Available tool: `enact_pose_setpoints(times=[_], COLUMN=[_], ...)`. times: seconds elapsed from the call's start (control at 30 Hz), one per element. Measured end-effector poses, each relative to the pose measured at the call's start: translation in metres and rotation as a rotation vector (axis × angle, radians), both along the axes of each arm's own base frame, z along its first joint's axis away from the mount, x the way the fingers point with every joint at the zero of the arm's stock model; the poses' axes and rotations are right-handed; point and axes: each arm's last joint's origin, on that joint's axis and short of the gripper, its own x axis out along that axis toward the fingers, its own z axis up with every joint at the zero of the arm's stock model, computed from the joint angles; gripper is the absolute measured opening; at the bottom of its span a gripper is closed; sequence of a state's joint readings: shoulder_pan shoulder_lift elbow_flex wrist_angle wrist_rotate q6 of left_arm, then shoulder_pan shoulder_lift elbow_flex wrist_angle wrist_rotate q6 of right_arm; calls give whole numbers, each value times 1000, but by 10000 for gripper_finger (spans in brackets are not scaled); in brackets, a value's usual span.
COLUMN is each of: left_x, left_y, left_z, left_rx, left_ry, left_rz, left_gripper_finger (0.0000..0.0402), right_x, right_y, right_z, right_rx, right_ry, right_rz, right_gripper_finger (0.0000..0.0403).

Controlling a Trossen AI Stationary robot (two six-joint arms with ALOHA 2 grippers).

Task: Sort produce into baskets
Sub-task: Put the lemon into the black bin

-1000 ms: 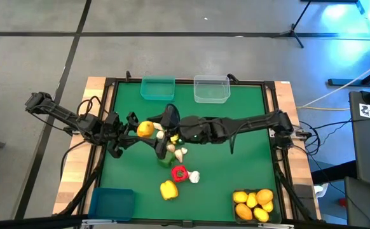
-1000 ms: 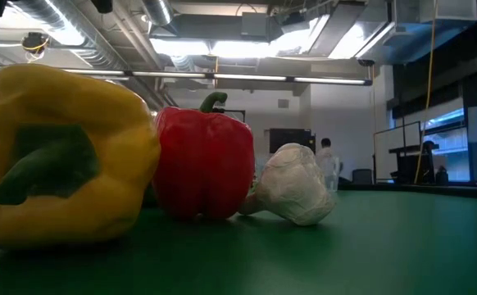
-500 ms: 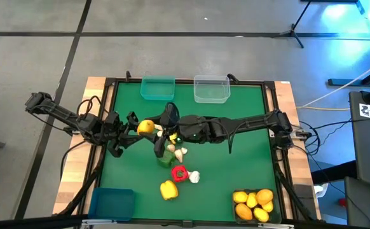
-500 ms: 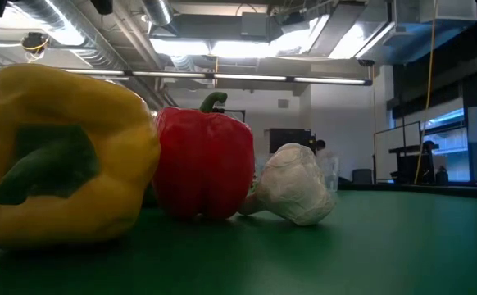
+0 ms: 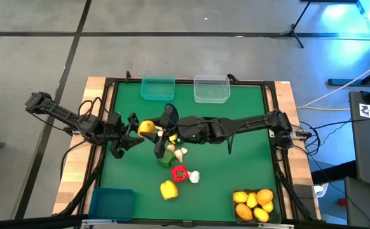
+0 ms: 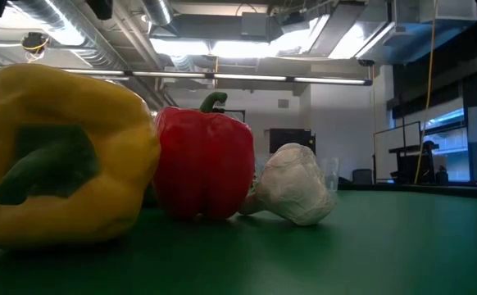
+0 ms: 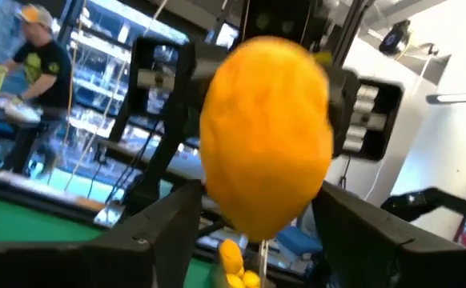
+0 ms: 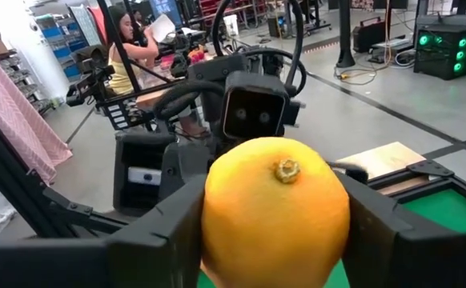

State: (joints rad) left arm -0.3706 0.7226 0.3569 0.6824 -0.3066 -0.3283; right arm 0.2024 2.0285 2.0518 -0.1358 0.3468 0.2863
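right tool (image 5: 154, 131) now tighter round citrus (image 5: 146, 128)

yellow pepper (image 6: 58, 156) cut off at edge, orange (image 7: 267, 136) blurred

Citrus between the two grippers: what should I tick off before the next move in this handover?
1. Citrus sits between both grippers: ok.
2. Right gripper closed on the citrus, a finger pressed to each side: ok.
3. Left gripper has let go of the citrus: ok.
4. Dark grey basket with the other citrus is in view on the right arm's side: ok.
5. Room left in that basket: cannot tell.
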Motion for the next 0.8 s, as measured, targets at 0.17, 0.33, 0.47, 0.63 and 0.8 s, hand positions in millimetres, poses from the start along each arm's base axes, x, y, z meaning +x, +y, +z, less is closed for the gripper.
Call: enact_pose_setpoints(times=[0.17, 0.33, 0.47, 0.63, 0.8], left_x=[1, 2, 1, -1, -1], left_y=[0, 0, 1, 1, 1], left_z=[-4, -16, -29, -37, -37], left_rx=[-17, 47, 32, -37, -72], left_ry=[40, 172, 309, 391, 393], left_rz=[-10, 8, 19, 12, 7], left_gripper_finger=[283, 304, 306, 306, 306], right_x=[0, -3, -24, -72, -136], right_y=[0, 4, 19, 59, 110], right_z=[0, 1, 1, -17, -34], right_rx=[21, 28, 60, 105, 257], right_ry=[-7, 5, 158, 488, 758], right_rz=[-3, 5, -11, -92, -220], right_gripper_finger=[201, 197, 201, 202, 203])
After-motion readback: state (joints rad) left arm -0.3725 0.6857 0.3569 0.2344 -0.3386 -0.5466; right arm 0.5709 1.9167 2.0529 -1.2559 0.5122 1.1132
